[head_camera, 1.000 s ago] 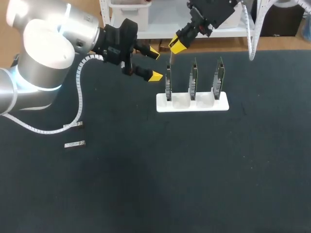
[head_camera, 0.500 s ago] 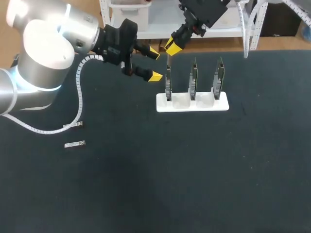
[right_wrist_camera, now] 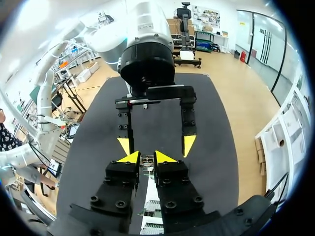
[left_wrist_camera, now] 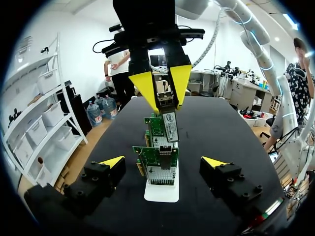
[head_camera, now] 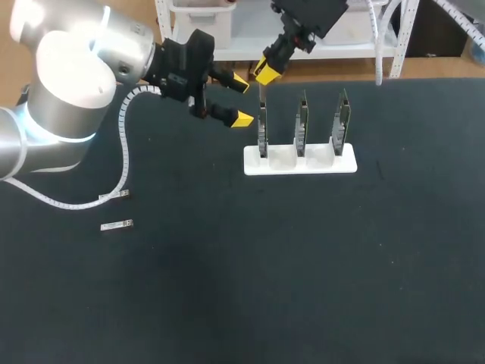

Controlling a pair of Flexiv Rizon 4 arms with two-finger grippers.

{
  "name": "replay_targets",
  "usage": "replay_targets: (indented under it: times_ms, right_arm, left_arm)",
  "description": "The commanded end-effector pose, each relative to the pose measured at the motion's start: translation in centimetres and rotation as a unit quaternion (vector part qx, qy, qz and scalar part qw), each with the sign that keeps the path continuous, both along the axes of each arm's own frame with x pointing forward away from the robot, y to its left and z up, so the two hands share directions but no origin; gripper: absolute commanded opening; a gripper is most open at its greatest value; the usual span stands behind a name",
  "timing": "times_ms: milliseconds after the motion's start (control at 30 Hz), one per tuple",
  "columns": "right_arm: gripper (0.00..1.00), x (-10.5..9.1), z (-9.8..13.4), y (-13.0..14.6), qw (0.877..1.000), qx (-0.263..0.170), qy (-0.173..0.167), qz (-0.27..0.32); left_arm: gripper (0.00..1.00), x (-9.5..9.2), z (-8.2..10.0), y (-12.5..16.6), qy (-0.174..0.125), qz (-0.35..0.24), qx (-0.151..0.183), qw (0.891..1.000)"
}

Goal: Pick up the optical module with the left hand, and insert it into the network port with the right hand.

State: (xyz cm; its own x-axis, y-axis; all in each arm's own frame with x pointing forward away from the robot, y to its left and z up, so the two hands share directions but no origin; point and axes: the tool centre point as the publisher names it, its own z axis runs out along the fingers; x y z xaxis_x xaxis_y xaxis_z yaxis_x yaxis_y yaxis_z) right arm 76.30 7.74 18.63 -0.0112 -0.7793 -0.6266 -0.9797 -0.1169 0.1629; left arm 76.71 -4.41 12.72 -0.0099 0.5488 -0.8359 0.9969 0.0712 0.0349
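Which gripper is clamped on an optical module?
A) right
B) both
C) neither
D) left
A: the right gripper has its yellow fingers pinched on the optical module above the end card of the rack, while the left gripper is open with nothing held between its fingers.

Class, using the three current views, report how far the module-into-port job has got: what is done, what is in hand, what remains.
Done: pick-up and handover look complete, as the left gripper stands open and empty. In hand: the right gripper is shut on the module, held over the end card in the white rack. Left: pushing it into that card's port.
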Motion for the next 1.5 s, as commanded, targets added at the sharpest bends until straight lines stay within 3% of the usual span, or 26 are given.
replay_targets:
  times_ms: [33, 900, 1500]
  right_arm:
    - [0.0, -0.7, -0.2, -0.2, 1.0, 0.002, -0.004, -0.007]
    - [0.0, -1.0, -0.8, -1.1, 0.999, -0.024, -0.011, -0.024]
    - [0.0, -0.3, -1.4, -0.9, 0.999, -0.008, -0.027, -0.029]
  left_arm:
    - [1.0, 0.2, 0.0, -0.1, 0.002, -0.001, 0.003, 1.0]
    - [1.0, 0.2, 0.0, -0.1, 0.002, -0.001, 0.003, 1.0]
    - [1.0, 0.2, 0.0, -0.1, 0.002, -0.001, 0.003, 1.0]
